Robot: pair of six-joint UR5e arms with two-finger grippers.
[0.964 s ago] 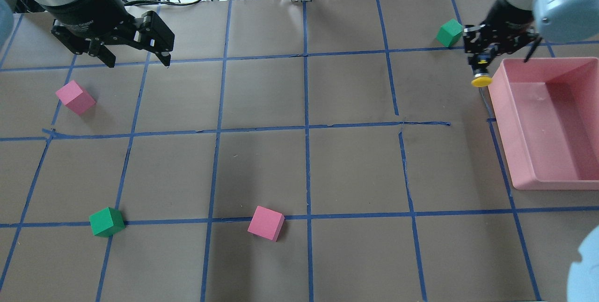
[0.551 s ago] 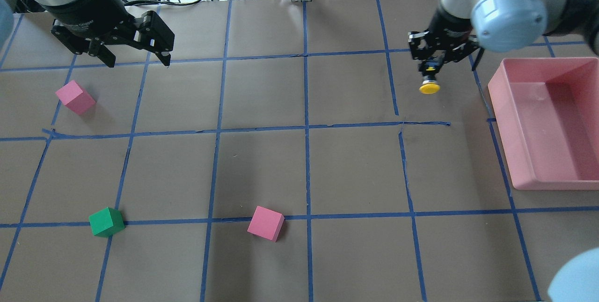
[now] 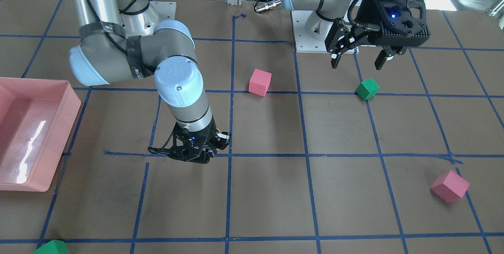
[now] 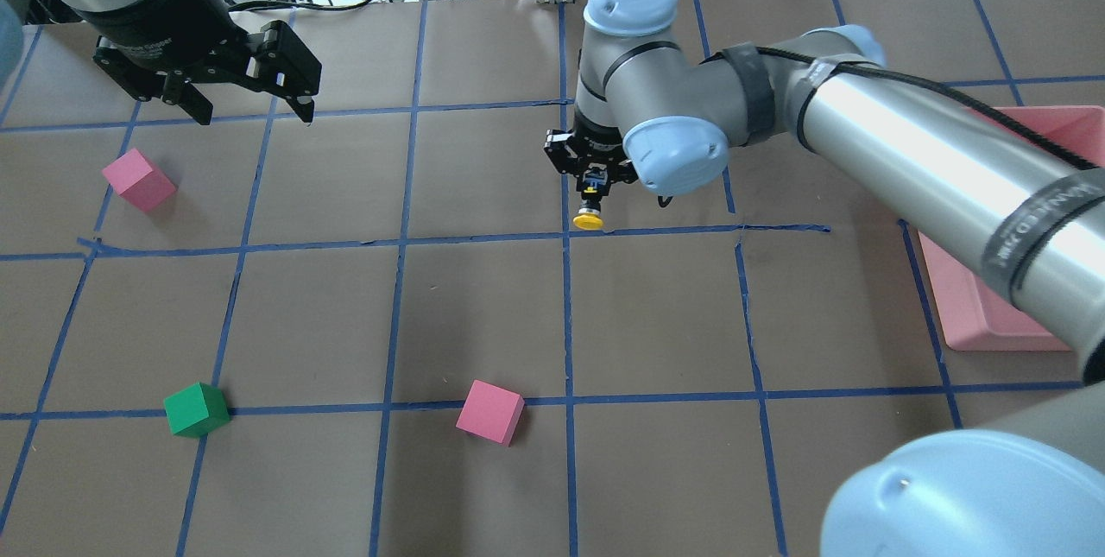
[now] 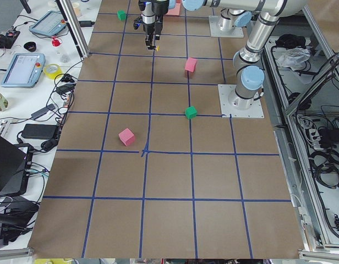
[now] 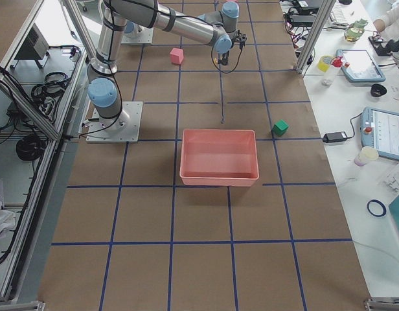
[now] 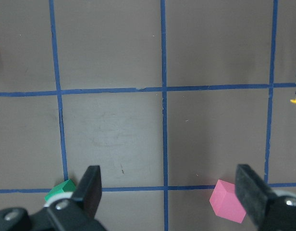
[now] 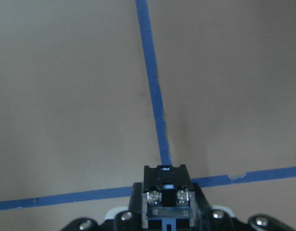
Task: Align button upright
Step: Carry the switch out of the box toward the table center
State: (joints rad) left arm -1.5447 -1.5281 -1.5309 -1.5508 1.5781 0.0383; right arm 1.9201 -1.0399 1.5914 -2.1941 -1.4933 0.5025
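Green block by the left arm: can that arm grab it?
Probably yes. The left gripper hangs open above the table close to the green block, and nothing sits on or beside that block. The right gripper, holding the button, is well away.

**Six camera views of one table (image 4: 483,315).**
Overhead looks forward and down from the robot's edge. The front view faces it from the opposite edge. Two distant side views look along from either end. The right wrist view looks closely down. The left, higher, past the left hand (image 7: 169,180), shares overhead's pink cube (image 7: 227,201).
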